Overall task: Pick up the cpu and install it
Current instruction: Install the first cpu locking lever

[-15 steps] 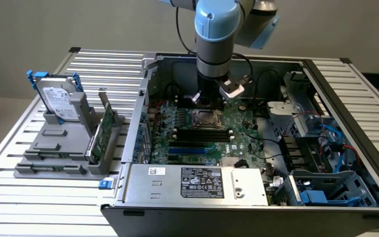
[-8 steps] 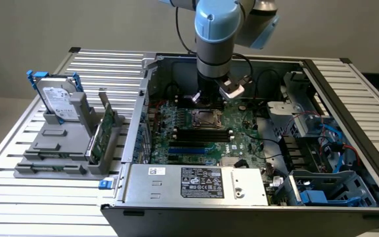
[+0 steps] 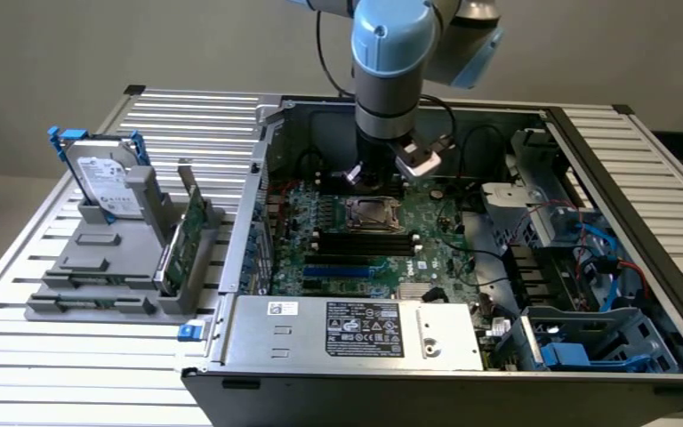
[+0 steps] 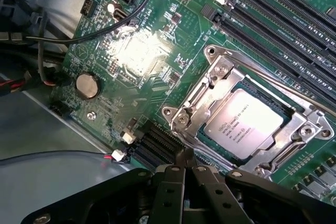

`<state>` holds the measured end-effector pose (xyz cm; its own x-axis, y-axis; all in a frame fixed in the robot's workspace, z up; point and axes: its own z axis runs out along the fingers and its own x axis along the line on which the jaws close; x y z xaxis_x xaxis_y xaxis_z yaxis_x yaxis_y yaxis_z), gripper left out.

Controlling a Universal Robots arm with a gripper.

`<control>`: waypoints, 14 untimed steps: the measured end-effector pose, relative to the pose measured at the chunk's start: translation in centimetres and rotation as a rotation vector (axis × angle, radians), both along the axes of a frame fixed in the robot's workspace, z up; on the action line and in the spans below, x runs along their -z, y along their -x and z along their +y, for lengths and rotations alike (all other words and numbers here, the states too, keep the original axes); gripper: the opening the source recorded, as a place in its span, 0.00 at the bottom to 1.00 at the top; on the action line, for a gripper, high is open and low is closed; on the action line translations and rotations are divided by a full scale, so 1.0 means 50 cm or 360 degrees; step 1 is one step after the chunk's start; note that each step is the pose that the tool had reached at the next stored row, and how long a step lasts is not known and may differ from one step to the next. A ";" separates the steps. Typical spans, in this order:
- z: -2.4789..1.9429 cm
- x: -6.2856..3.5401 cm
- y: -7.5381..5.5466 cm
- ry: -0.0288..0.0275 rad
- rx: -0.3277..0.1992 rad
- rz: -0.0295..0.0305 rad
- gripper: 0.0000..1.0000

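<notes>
Silvery cpu [image 4: 247,124] already lies flat inside the metal socket frame [image 4: 210,85] on the green motherboard [image 4: 131,51], frame not clamped over it as far as I can tell. Gripper [image 4: 185,174] hangs just beside the socket, jaws closed together, holding nothing. Judgement: chip seems seated; to finish well, check it sits level and square in the socket, no pressing on a tilted chip.
</notes>
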<state>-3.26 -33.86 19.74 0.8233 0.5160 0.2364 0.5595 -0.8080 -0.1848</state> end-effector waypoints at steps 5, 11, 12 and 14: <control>-0.0010 -0.032 0.000 0.00005 0.0004 0.00082 0.11; -0.0137 -0.060 0.000 0.00006 0.0029 0.00184 0.11; -0.0171 -0.065 0.000 0.00005 0.0032 0.00197 0.11; -0.0257 -0.075 0.000 0.00003 0.0037 0.00225 0.11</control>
<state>-3.26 -35.15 23.49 0.8384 0.4967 0.2246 0.5378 -0.8208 -0.1924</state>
